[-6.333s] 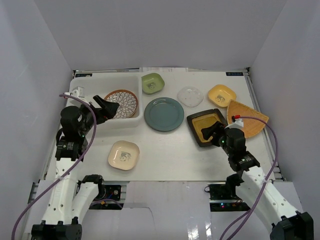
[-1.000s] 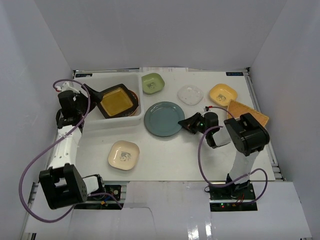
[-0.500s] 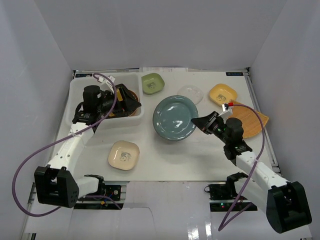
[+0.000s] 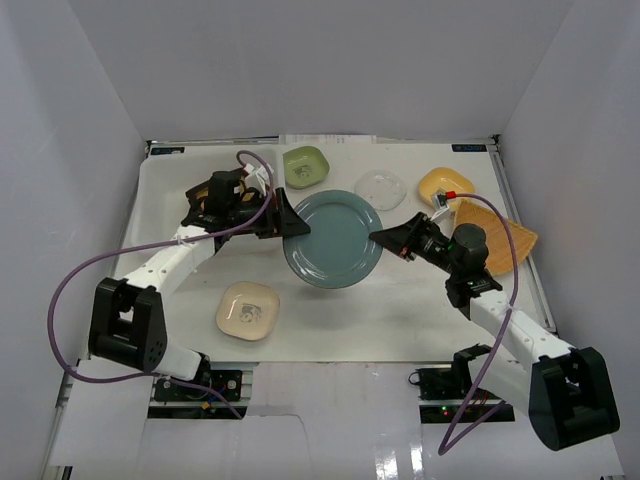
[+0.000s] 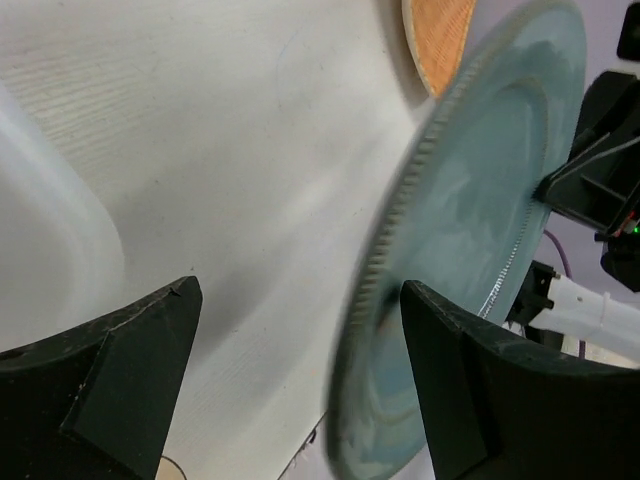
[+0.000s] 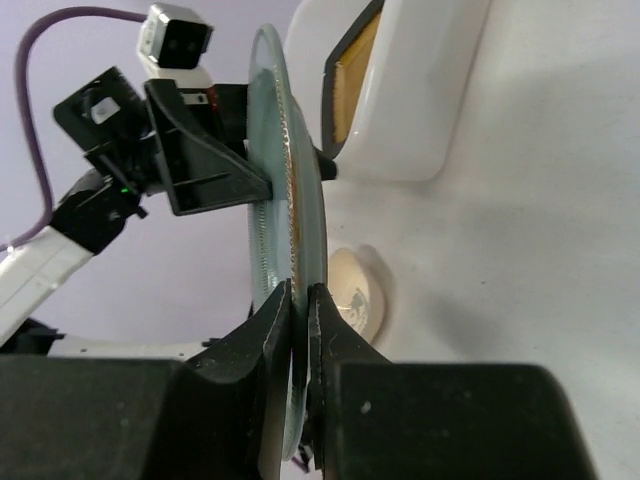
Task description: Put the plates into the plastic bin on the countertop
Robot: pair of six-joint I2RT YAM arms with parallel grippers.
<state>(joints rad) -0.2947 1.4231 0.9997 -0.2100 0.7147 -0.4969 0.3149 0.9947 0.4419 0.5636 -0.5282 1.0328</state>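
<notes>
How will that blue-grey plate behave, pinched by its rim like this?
The blue-grey plate looks rigid and glazed, so it probably won't flex but may slip or pivot in the right gripper, which pinches only its rim. Held roughly flat above the countertop, it would likely break if dropped.

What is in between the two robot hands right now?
The blue-grey plate. The top view shows it spanning the gap. The right gripper pinches one side of its rim, and the left gripper stands open at the opposite side.
</notes>
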